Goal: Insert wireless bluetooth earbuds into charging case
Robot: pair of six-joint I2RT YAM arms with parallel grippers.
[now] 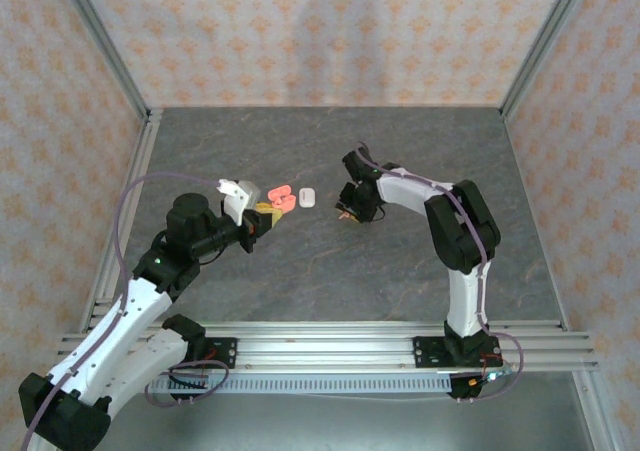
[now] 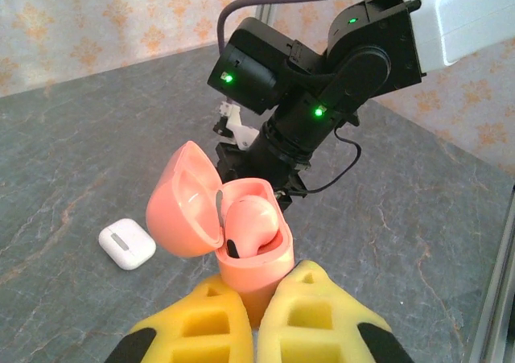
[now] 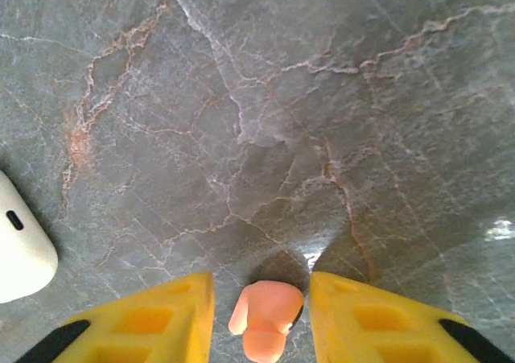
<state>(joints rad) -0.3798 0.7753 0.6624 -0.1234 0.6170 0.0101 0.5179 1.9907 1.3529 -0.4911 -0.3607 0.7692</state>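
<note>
Left hand [image 2: 257, 303]: clenched on the base of the coral-pink case [image 2: 241, 270] at the bottom centre of the left wrist view; its lid [image 2: 183, 202] was swung open to the left.
Case contents: one seated earbud [image 2: 253, 222] filled most of the mouth. How much room remained beside it was hard to tell.
Right hand [image 3: 261, 278]: released, its fingers standing either side of the loose earbud [image 3: 265, 319] at the bottom centre of the right wrist view, with a thin gap on each side.
Loose earbud: coral-pink and lying on the counter [image 3: 265, 138].
Long axis: roughly top to bottom of that frame, bulb uppermost, so the fingers would close across its narrow width.
Bearing: in the top view the open case sat left of the right hand, with the closed white case [image 1: 306, 197] between them.
Nearer arm: the right, already astride the earbud. The left looked committed to steadying the case.
</note>
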